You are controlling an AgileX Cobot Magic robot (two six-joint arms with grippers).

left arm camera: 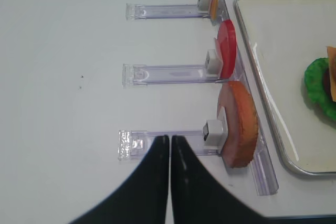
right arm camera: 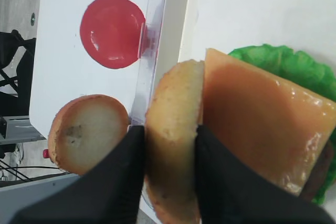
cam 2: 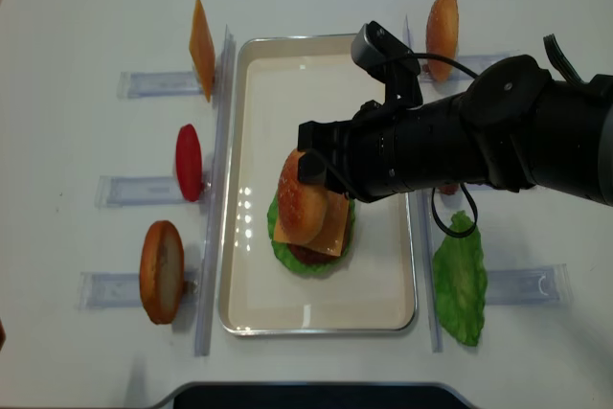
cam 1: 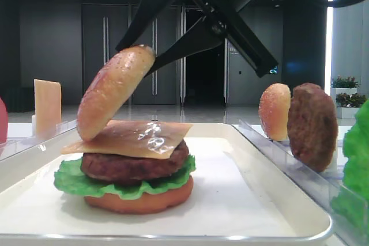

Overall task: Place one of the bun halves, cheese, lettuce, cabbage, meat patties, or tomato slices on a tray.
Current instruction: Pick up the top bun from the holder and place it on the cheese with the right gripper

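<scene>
On the off-white tray (cam 1: 242,200) (cam 2: 383,304) stands a stack: flat bun bottom (cam 1: 138,201), lettuce (cam 1: 69,180) (cam 2: 306,261), meat patty (cam 1: 132,168), and cheese (cam 1: 138,139) (right arm camera: 262,129) on top. A domed bun half (cam 1: 115,90) (right arm camera: 173,98) (cam 2: 302,196) stands steeply tilted over the stack, its low edge meeting the cheese's left end. My right gripper (right arm camera: 169,128) (cam 1: 151,56) is shut on this bun half, one finger on each face. Off to the tray's left, my left gripper (left arm camera: 170,139) is shut and empty above the table.
Clear racks flank the tray. The left ones hold a cheese slice (cam 2: 201,48), a tomato slice (cam 2: 189,162) (left arm camera: 227,56) and a bun (cam 2: 161,270) (left arm camera: 242,121). The right ones hold a bun (cam 2: 442,21), a patty (cam 1: 312,126) and lettuce (cam 2: 460,280).
</scene>
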